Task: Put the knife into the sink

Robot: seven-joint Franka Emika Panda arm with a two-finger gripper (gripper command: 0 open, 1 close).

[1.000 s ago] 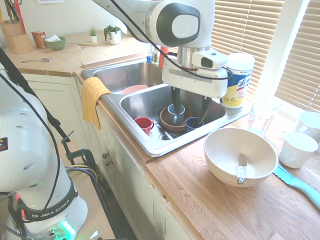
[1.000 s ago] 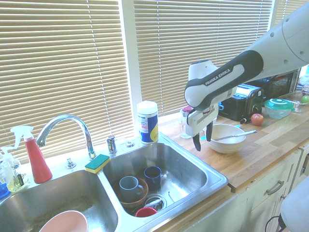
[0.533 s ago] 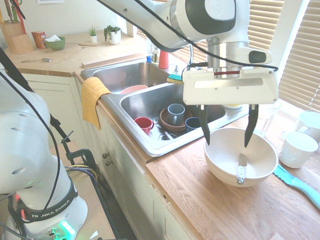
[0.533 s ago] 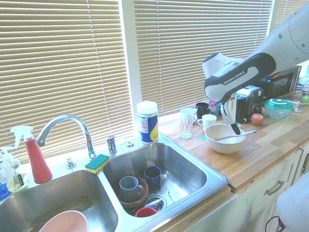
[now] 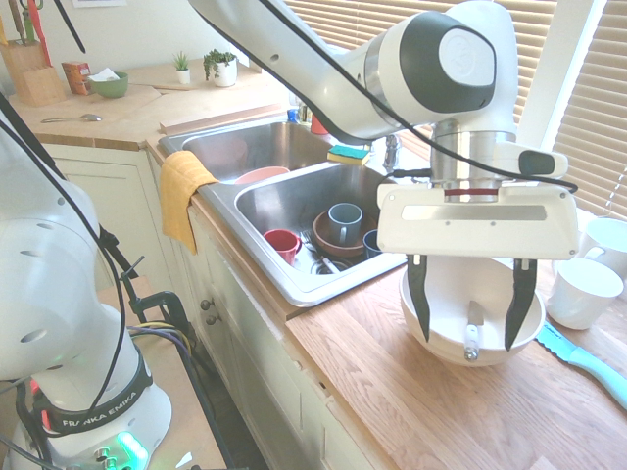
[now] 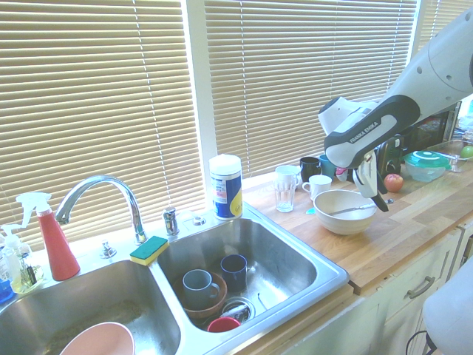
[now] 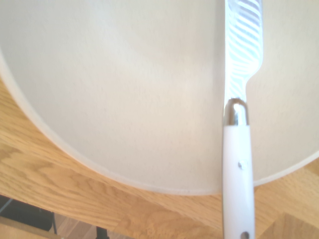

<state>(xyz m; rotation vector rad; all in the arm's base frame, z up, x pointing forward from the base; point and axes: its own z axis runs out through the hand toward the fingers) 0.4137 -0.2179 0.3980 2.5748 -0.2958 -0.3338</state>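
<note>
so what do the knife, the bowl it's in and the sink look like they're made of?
Knife: mirror-bright metal blade reflecting the blinds; glossy white handle with rivet dots, probably plastic, possibly ceramic.
Bowl: cream, smooth with a soft sheen and thick rim, likely glazed ceramic; melamine can't be excluded.
Sink: brushed stainless steel by its grey sheen and blurred reflections.

Knife point(image 5: 472, 330) — white-handled — leans inside bowl point(image 5: 431, 284); steel sink point(image 5: 284, 196) beside.
</note>
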